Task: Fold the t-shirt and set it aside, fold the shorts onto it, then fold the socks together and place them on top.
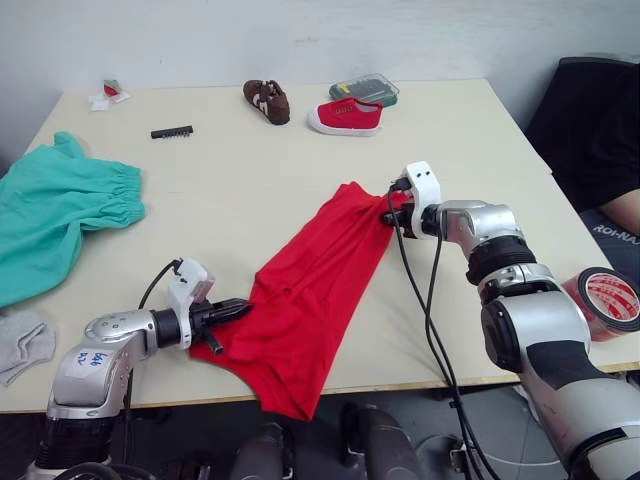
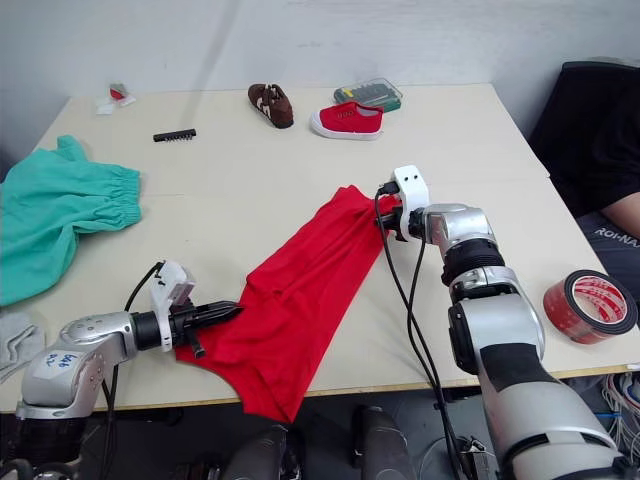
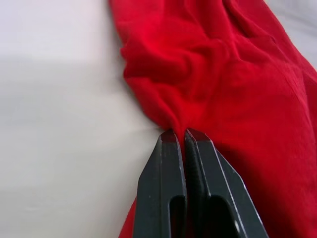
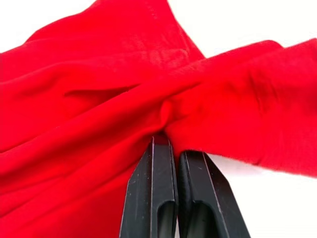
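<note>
1. I had the first step in hand: folding the t-shirt [image 1: 310,290]. It lay stretched in a long diagonal band across the near middle of the bench [image 1: 250,170], its near end draped a little over the bench's near edge.
2. My left gripper [image 1: 238,308] was at the shirt's near-left edge. In the left wrist view its jaws were pressed together with a pinch of red fabric between them, the cloth puckering at the tips.
3. My right gripper [image 1: 392,218] was at the shirt's far-right end. In the right wrist view its jaws were likewise clamped on a gathered fold of the t-shirt.
4. With both ends held, I judged the shirt was bunched and twisted, not flat, so no clean fold had been made yet.
5. The shorts [image 1: 55,215] lay spread at the far left of the bench, well apart from the shirt, and one of the socks [image 1: 22,345] sat at the near left edge just below them. Both looked untouched.
6. The next move, as I saw it, called for lifting both grips together, tensioning the cloth to shake out the twist, then laying it flat before folding one end over the other.
7. The risk I weighed was the overhanging end dragging the shirt off the bench if either grip slipped.
8. A brown shoe [image 1: 267,101] and a red canvas shoe [image 1: 346,116] stood at the far side, out of the way.
</note>
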Robot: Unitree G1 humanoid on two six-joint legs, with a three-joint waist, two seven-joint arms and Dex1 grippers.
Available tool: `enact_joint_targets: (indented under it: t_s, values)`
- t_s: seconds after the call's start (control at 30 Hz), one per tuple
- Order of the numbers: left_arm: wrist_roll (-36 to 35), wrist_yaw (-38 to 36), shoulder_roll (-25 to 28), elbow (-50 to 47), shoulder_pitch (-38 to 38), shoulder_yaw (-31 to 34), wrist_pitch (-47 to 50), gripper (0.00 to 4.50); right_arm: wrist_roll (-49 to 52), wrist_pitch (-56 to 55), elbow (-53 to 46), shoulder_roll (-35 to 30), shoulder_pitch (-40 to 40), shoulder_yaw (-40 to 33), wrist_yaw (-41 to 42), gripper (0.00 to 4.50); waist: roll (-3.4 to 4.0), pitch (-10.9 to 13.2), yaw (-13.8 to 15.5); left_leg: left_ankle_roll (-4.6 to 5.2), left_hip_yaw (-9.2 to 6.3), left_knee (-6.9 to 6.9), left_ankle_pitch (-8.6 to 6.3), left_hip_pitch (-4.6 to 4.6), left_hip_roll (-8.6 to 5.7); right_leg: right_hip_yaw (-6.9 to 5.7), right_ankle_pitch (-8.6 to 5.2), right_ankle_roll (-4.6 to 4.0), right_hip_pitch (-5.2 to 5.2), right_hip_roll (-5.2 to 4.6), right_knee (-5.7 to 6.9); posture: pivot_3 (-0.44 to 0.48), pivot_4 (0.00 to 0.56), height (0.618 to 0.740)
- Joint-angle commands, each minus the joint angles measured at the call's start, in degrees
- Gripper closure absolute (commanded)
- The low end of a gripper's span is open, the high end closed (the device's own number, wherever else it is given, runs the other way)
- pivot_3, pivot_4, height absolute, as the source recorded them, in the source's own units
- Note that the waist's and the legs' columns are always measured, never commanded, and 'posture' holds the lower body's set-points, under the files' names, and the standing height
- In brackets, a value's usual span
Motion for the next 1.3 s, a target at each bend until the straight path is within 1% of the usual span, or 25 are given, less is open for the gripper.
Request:
enact_joint_targets:
  t_s: [0.03, 0.07, 0.1, 0.17, 0.23, 0.27, 0.33, 0.37, 0.4, 0.5, 0.53, 0.6, 0.7, 0.77, 0.8, 0.87, 0.97, 1.07, 1.13, 1.17, 1.23, 1.27, 1.3]
  values:
    - [-4.7, -1.4, 2.0, -2.7, 0.1, 1.3, 3.5, 3.7, -1.2, 2.1, -2.3, -1.8, 0.7, 1.2, 4.0, 3.51, 0.0, 0.0, 0.0, 0.0, 0.0, -0.01, 0.0, 0.0, 0.0, 0.0, 0.0, 0.0, 0.0, 0.0, 0.0, 0.0, 0.15, 0.74]
    - [-6.2, -2.9, 3.4, -2.8, -0.2, 1.3, 4.8, 3.42, -1.5, 2.8, -4.1, -2.6, 1.2, 1.7, 5.1, 3.19, 0.01, 0.0, 0.0, -0.01, -0.01, -0.02, 0.0, -0.02, 0.0, -0.01, 0.0, 0.0, -0.01, 0.0, 0.0, 0.0, 0.15, 0.74]
    - [-6.9, -5.3, 6.2, -2.0, -1.6, 0.8, 5.5, 3.08, -1.0, 5.2, -8.8, -4.2, 2.6, 1.8, 6.4, 2.81, 0.0, 0.0, 0.1, -0.01, -0.02, -0.02, -0.01, -0.02, 0.0, -0.02, 0.0, 0.0, -0.01, 0.0, -0.01, 0.0, 0.15, 0.74]
    - [-8.8, -10.3, 11.5, -0.1, -4.2, -0.2, 6.6, 2.34, 1.0, 12.2, -20.3, -7.5, 6.5, 1.1, 8.3, 2.01, 0.1, 0.1, 0.7, -0.03, -0.09, -0.02, -0.01, -0.11, 0.0, -0.07, -0.01, -0.01, -0.05, 0.0, -0.04, 0.0, 0.15, 0.74]
    - [-11.6, -15.3, 15.8, 2.4, -7.1, -0.5, 8.9, 1.9, 3.9, 20.3, -33.8, -10.5, 12.2, -0.4, 9.0, 1.5, 0.13, 0.1, 1.3, -0.04, -0.17, -0.01, -0.02, -0.2, 0.0, -0.13, -0.01, -0.02, -0.08, 0.0, -0.1, 0.0, 0.15, 0.74]
    - [-12.5, -17.2, 17.2, 4.3, -9.2, -0.5, 9.1, 1.55, 6.0, 25.1, -41.0, -11.9, 15.5, -1.6, 9.1, 1.13, 0.15, 0.1, 1.4, -0.05, -0.24, -0.01, -0.03, -0.24, 0.0, -0.16, -0.02, -0.03, -0.08, 0.0, -0.14, 0.0, 0.15, 0.74]
    - [-12.6, -18.8, 18.3, 10.9, -16.4, -1.9, 9.6, 0.97, 11.3, 35.8, -56.2, -14.5, 22.7, -4.8, 9.3, 0.45, 0.35, 0.2, 2.2, -0.07, -0.32, -0.02, -0.06, -0.32, -0.01, -0.19, -0.02, -0.03, -0.08, -0.01, -0.24, 0.0, 0.15, 0.74]
    - [-12.3, -19.1, 18.3, 13.5, -19.3, -2.8, 9.7, 0.66, 13.2, 39.6, -61.3, -15.0, 25.2, -6.1, 8.9, 0.13, 0.35, 0.2, 2.4, -0.06, -0.34, -0.02, -0.06, -0.36, -0.01, -0.22, -0.02, -0.03, -0.09, 0.0, -0.34, 0.0, 0.15, 0.74]
    - [-11.2, -19.0, 17.5, 16.8, -23.1, -4.5, 9.3, 0.41, 15.3, 44.0, -66.4, -15.0, 27.6, -7.9, 8.4, 0.0, 0.39, 0.3, 2.4, -0.07, -0.34, -0.01, -0.07, -0.35, 0.0, -0.25, -0.02, -0.03, -0.09, 0.0, -0.52, 0.0, 0.15, 0.74]
    - [-5.8, -17.2, 12.1, 29.6, -35.1, -10.6, 5.9, 0.41, 20.2, 53.5, -78.8, -14.2, 34.7, -11.8, 6.9, 0.0, 0.41, 0.3, 2.7, -0.04, -0.27, 0.0, -0.05, -0.34, -0.02, -0.25, 0.01, 0.03, -0.07, 0.03, -0.49, 0.0, 0.15, 0.74]
    - [-4.5, -17.2, 11.0, 32.5, -37.4, -12.0, 4.8, 0.41, 21.2, 55.4, -81.2, -13.8, 35.9, -12.5, 6.3, 0.0, 0.4, 0.3, 2.8, -0.01, -0.27, -0.01, -0.03, -0.33, -0.03, -0.26, 0.03, 0.05, -0.05, 0.04, -0.47, 0.0, 0.15, 0.74]
    - [0.6, -17.9, 7.0, 41.3, -42.7, -16.8, -1.2, 0.41, 24.3, 59.5, -86.7, -11.5, 39.8, -14.0, 5.3, 0.0, 0.39, 0.3, 2.6, 0.01, -0.18, 0.01, -0.02, -0.3, -0.04, -0.21, 0.06, 0.1, -0.06, 0.08, -0.46, 0.0, 0.15, 0.74]
    - [5.6, -19.5, 2.3, 52.0, -48.6, -20.9, -8.2, 0.41, 27.7, 60.8, -90.8, -8.8, 43.7, -15.0, 3.1, 0.0, 0.35, 0.3, 2.6, 0.01, -0.12, -0.01, -0.02, -0.3, -0.03, -0.17, 0.06, 0.1, -0.07, 0.16, -0.38, 0.0, 0.15, 0.74]
    - [11.4, -16.9, -1.7, 62.2, -52.0, -23.8, -19.2, 0.41, 28.3, 60.8, -92.5, -5.7, 45.8, -14.3, 0.6, 0.0, 0.31, 0.3, 2.4, 0.02, -0.06, 0.0, -0.02, -0.32, -0.03, -0.13, 0.06, 0.1, -0.12, 0.21, -0.25, 0.0, 0.15, 0.74]
    - [12.8, -15.3, -3.9, 67.0, -53.9, -23.9, -22.2, 0.41, 28.4, 60.8, -92.6, -4.0, 46.5, -13.9, -0.7, 0.0, 0.26, 0.3, 2.6, 0.04, -0.04, 0.0, -0.01, -0.31, -0.03, -0.11, 0.06, 0.1, -0.12, 0.21, -0.24, 0.0, 0.15, 0.74]
    - [14.0, -14.9, -6.7, 73.1, -56.6, -23.1, -25.3, 0.41, 29.0, 60.8, -92.4, -1.4, 47.0, -14.0, -2.9, 0.0, 0.22, 0.3, 2.5, 0.05, -0.02, 0.04, -0.01, -0.31, -0.03, -0.09, 0.06, 0.1, -0.13, 0.21, -0.26, 0.0, 0.15, 0.74]
    - [15.5, -16.0, -9.0, 78.3, -58.6, -22.2, -27.7, 0.41, 29.6, 60.8, -91.3, 2.0, 46.7, -13.9, -5.8, 0.0, 0.16, 0.3, 2.4, 0.11, -0.03, 0.06, -0.04, -0.3, -0.03, -0.09, 0.06, 0.1, -0.12, 0.19, -0.3, 0.0, 0.15, 0.74]
    - [17.1, -15.8, -10.9, 81.6, -59.7, -21.6, -29.8, 0.41, 29.4, 60.8, -89.5, 4.3, 46.2, -11.9, -8.0, 0.0, 0.1, 0.2, 2.5, 0.12, -0.04, 0.06, -0.05, -0.26, -0.02, -0.09, 0.06, 0.1, -0.12, 0.18, -0.29, 0.0, 0.15, 0.74]
    - [17.9, -15.6, -11.7, 82.9, -60.1, -21.0, -30.7, 0.79, 28.8, 60.8, -88.0, 5.7, 45.9, -11.2, -9.4, 0.0, 0.03, 0.2, 2.5, 0.13, -0.04, 0.07, -0.06, -0.24, -0.02, -0.09, 0.06, 0.1, -0.1, 0.16, -0.3, 0.0, 0.15, 0.74]
    - [18.3, -15.6, -12.0, 83.4, -60.3, -20.7, -31.1, 0.99, 28.3, 60.6, -86.9, 6.5, 45.5, -11.0, -10.1, 0.18, -0.03, 0.2, 2.4, 0.16, -0.04, 0.08, -0.08, -0.23, -0.03, -0.09, 0.06, 0.1, -0.1, 0.14, -0.32, 0.0, 0.15, 0.74]
    - [19.0, -15.6, -12.6, 84.3, -60.6, -20.1, -31.7, 1.53, 27.6, 59.7, -84.7, 8.2, 44.7, -10.6, -11.4, 0.55, -0.14, 0.1, 2.3, 0.16, -0.04, 0.08, -0.08, -0.2, -0.03, -0.08, 0.06, 0.1, -0.09, 0.14, -0.3, 0.0, 0.15, 0.74]
    - [19.3, -15.4, -12.8, 84.6, -60.8, -19.8, -31.9, 1.82, 27.4, 59.2, -83.6, 9.0, 44.4, -10.5, -12.0, 0.86, -0.15, 0.1, 2.3, 0.16, -0.04, 0.07, -0.08, -0.19, -0.02, -0.08, 0.06, 0.1, -0.09, 0.14, -0.26, 0.0, 0.15, 0.74]
    - [19.5, -15.2, -13.1, 85.0, -61.0, -19.5, -32.1, 2.16, 27.0, 58.4, -82.5, 9.5, 44.1, -10.3, -12.5, 1.26, -0.16, 0.1, 2.2, 0.16, -0.04, 0.07, -0.08, -0.18, -0.02, -0.07, 0.06, 0.1, -0.09, 0.14, -0.24, 0.0, 0.15, 0.74]
